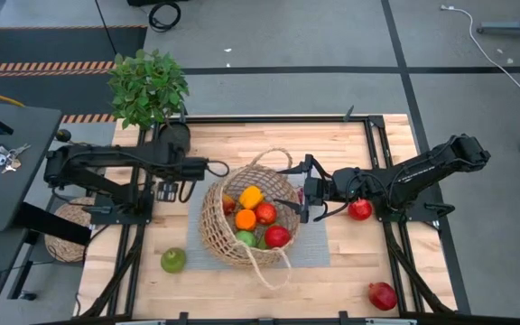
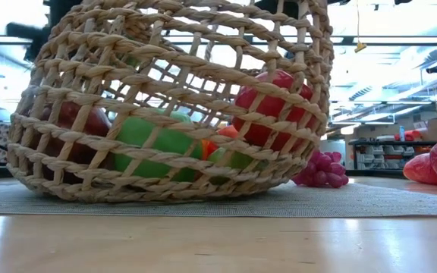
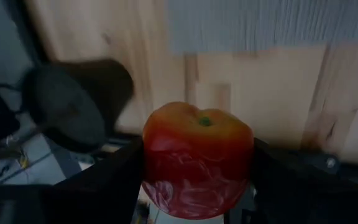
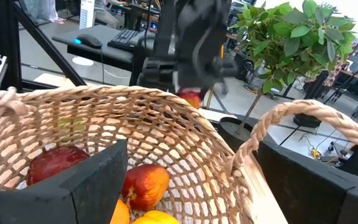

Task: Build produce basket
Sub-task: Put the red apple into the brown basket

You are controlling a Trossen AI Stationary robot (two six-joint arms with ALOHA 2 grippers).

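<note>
The wicker basket (image 1: 242,217) lies tipped on a grey mat (image 1: 319,248), its mouth facing my right gripper (image 1: 301,191). It holds an orange (image 1: 245,218), a yellow pepper (image 1: 251,196), red apples (image 1: 277,236) and green fruit (image 2: 154,144). My right gripper is level and open. One finger (image 4: 98,180) is inside the basket and the other (image 4: 309,180) is outside its rim (image 4: 232,168). My left gripper (image 1: 209,168) hangs left of the basket, pointing steeply down, shut on a red-orange apple (image 3: 197,155). My left gripper pinches the apple's two opposite sides (image 3: 151,171) between its fingers, coming from above. The apple's stem end faces up toward the wrist. The apple is lifted clear of the table. My right gripper has the basket's rim between its fingers; I cannot tell whether it touches.
Loose produce lies on the table: a green apple (image 1: 172,260) at the near left, a pomegranate (image 1: 382,294) at the near right, a red apple (image 1: 360,209) under the right arm, and grapes (image 2: 321,168). A potted plant (image 1: 148,86) stands at the far left.
</note>
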